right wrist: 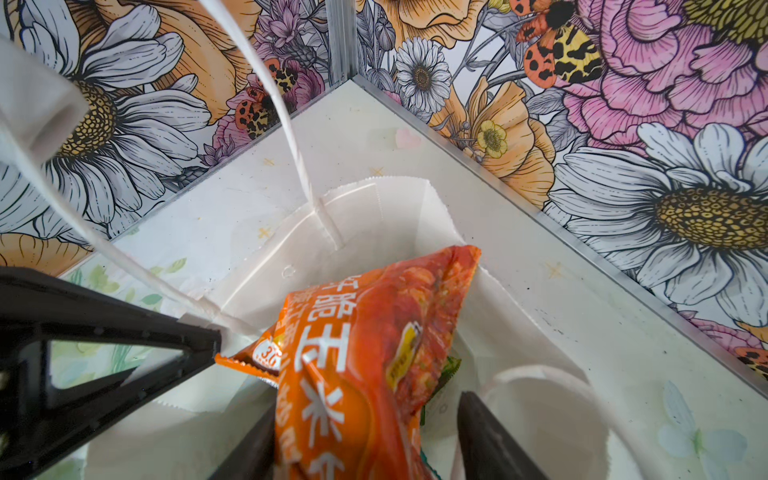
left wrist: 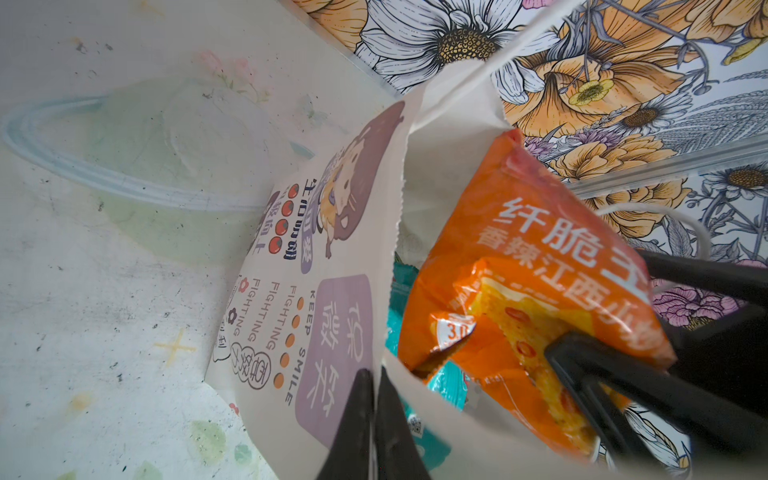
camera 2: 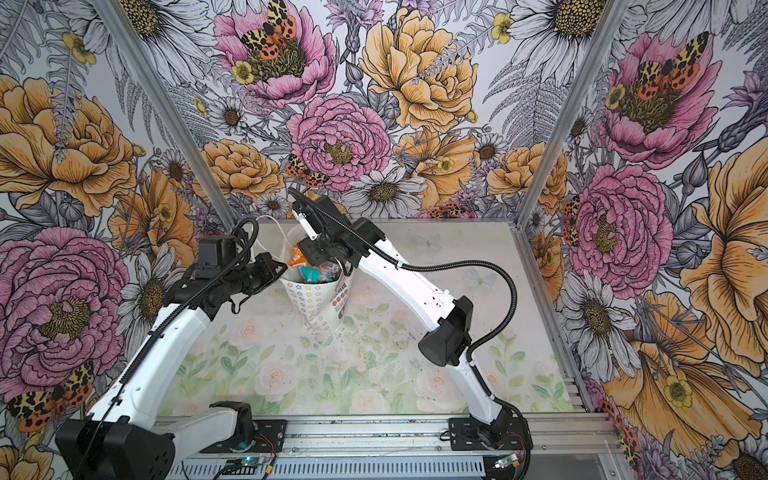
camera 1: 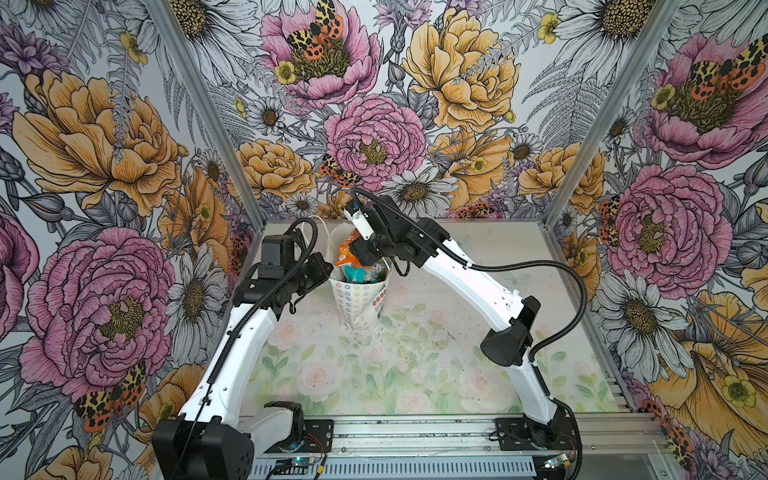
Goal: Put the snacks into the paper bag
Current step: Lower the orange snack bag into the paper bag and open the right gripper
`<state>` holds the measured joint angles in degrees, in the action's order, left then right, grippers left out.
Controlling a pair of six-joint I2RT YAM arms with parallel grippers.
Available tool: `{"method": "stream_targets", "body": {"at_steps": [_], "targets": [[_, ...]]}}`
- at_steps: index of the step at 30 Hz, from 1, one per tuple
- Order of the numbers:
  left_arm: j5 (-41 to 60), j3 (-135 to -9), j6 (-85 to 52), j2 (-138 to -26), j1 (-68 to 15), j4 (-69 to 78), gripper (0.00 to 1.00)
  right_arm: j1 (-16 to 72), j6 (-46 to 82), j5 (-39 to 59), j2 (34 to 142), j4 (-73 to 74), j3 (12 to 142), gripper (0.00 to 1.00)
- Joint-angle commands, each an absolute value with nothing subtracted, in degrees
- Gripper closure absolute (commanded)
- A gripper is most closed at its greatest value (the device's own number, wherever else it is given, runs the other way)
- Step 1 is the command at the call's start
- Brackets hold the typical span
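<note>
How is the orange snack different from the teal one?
The orange packet stands poking above the rim of the paper bag; the teal packet lies low inside. The orange packet shows almost whole; the teal packet is mostly hidden under it. The orange packet sits between the right gripper's open jaws; the teal packet does not. Both are inside the bag.

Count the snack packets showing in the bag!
3: the orange packet sticks up on top, a teal packet lies under it, and a green packet peeks out beside it. More may hide deeper in the paper bag.
</note>
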<state>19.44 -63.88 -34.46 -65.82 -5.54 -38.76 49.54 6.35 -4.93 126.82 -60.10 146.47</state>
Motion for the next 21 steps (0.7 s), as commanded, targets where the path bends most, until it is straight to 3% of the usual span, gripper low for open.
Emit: {"method": "stream_targets", "body": {"at_steps": [1,5,6,7,16,18,21], "targets": [[19.16,-65.6,-35.44,-65.4,-6.24,-38.58,0.75,49.53,5.74,-5.23,126.4,-59.85,147.92,0.38],[19.16,-65.54,-35.51,-64.9,-6.19,-38.63,0.57,49.57,5.46,-2.51,125.04,-60.11,147.75,0.29],[19.07,-65.49,-35.51,-64.74,-6.15,-38.75,0.53,49.57,5.2,-1.73,124.66,-60.19,147.61,0.03],[19.04,-65.42,-35.6,-64.69,-6.19,-38.84,0.51,49.56,4.88,-0.79,124.35,-60.24,147.5,0.0],[18.72,-65.61,-36.16,-62.13,-6.15,-40.0,0.24,49.48,3.69,5.26,119.75,-61.26,147.88,0.0],[18.89,-66.54,-36.21,-61.01,-6.17,-40.72,0.03,49.48,4.04,6.8,117.35,-61.66,149.12,0.0],[18.64,-67.1,-36.51,-58.87,-6.14,-41.32,0.01,49.48,3.83,8.86,112.38,-61.87,149.59,0.0]]}}
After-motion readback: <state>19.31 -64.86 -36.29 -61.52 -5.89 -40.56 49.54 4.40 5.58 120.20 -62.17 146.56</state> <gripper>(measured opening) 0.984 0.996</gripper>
